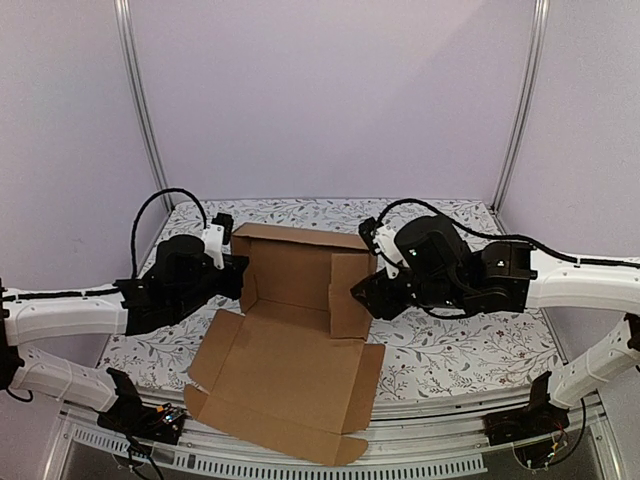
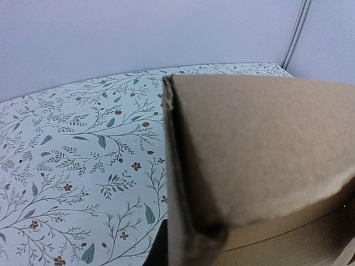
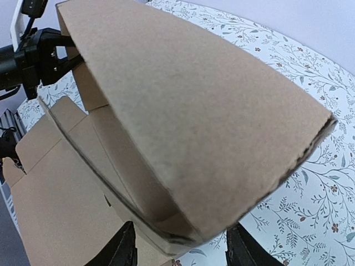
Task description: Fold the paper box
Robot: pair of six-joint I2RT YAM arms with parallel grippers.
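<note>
Paper box [image 1: 290,330] sat mid-table between my arms, long axis running near-far. Right gripper [image 3: 180,246] spread around its right wall; left gripper [image 1: 238,272] at left wall, state unclear.

— What did the table [image 1: 450,355] look like under my arms?

— A white cover printed with leafy sprigs and small reddish flowers ran to the back wall.

— And what lay on it?

— The paper box [image 1: 290,345], brown and unprinted: its front panel flat toward my bases, its rear walls standing upright.
</note>
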